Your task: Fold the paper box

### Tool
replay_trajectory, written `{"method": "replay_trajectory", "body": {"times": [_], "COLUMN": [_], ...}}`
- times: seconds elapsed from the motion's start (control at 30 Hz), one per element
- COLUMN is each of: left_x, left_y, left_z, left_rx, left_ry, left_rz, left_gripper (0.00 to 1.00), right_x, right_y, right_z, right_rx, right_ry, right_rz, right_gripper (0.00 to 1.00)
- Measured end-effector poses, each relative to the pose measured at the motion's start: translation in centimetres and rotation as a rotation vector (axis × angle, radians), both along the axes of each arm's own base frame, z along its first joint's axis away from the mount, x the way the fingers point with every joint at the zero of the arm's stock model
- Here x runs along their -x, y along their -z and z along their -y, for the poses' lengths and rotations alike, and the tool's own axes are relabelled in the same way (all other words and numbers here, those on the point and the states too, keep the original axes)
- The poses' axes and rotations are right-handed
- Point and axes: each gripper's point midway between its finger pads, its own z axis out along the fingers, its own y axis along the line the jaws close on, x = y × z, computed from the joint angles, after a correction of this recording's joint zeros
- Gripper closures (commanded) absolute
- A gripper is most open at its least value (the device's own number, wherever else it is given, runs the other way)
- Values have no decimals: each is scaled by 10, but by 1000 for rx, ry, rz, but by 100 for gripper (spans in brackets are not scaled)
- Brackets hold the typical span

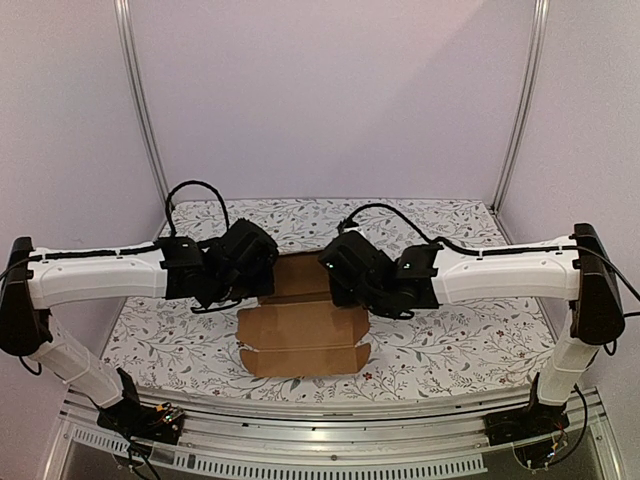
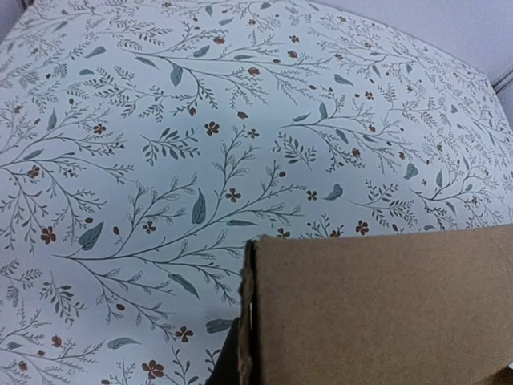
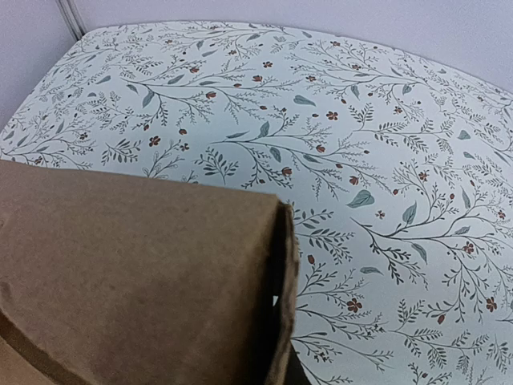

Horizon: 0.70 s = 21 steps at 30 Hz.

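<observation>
Box (image 1: 303, 335) is held up above mid-table as a creased brown sheet, not yet closed up. Its near panels hang above the table (image 1: 450, 340) with a small flap jutting at each near corner, and its far panel runs back between the two grippers.

The left gripper (image 1: 255, 280) is at the sheet's far-left edge and the right gripper (image 1: 350, 285) at its far-right edge. Their heads face each other across that panel, apart.

From the left wrist, the box (image 2: 377, 313) fills the lower right close to the lens, with a raw cut edge standing on its left side. From the right wrist, the box (image 3: 136, 281) fills the lower left and ends in a rounded folded edge on its right. The card hides the fingers in both wrist views. Whether card is pinched between the fingers of either gripper cannot be told.

The table's floral cloth spreads beyond the box on all sides, up to plain pale walls (image 1: 330, 100).
</observation>
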Motion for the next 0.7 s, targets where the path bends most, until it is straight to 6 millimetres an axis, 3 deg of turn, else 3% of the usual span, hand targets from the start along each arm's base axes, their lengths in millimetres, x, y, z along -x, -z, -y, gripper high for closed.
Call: {"method": "replay_trajectory", "body": {"times": [0.33,0.43,0.7], "left_x": [0,0,-2], "left_y": [-1,-1,-4], "left_z": [-1,-1,2], "left_rx": [1,1,20], "left_ry": [-1,-2,-4], "left_rz": [3,4,13], "left_gripper": [100,100,100], "right_x": [-1,-1,2], "right_y": [-3,-4,-10], "right_z": [-1,-1,-8], "right_rx": [8,13,2], "right_ry": [1,0,-25], "right_rz": [5,5,7], "right_gripper": [100,70,60]}}
